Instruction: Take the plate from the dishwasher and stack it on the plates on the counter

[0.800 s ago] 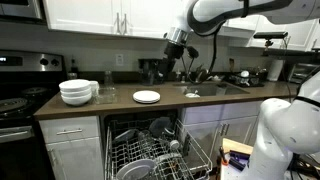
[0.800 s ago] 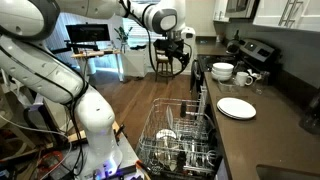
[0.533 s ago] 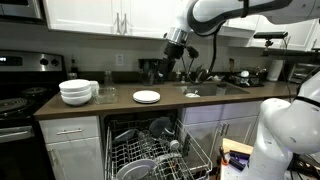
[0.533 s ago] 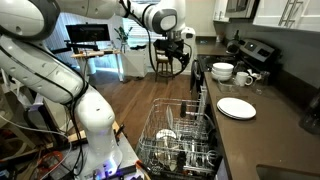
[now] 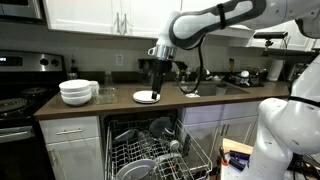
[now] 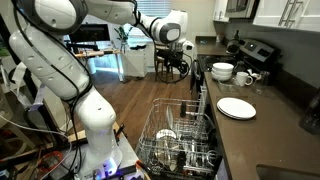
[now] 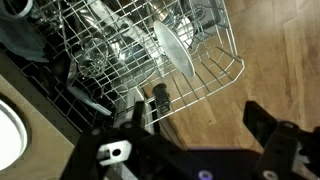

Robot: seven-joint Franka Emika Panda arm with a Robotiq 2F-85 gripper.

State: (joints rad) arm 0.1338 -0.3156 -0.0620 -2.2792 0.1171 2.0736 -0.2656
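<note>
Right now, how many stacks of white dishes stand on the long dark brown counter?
2. A tall stack of deep white bowls sits near the black stove; a low stack of flat white plates lies further along the counter. Others may be hidden.

exterior view: faces counter (image 5: 115,103) head-on, mid-range | exterior view: looks along counter (image 6: 255,135) | wrist view: down, close | shared: dishwasher (image 5: 150,152) (image 6: 180,135) (image 7: 215,75)

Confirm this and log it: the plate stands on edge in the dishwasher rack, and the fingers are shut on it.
One thing is wrong. The plate does stand on edge in the dishwasher rack, but the fingers are open and clear of it, holding nothing. The wrist view shows this.
</note>
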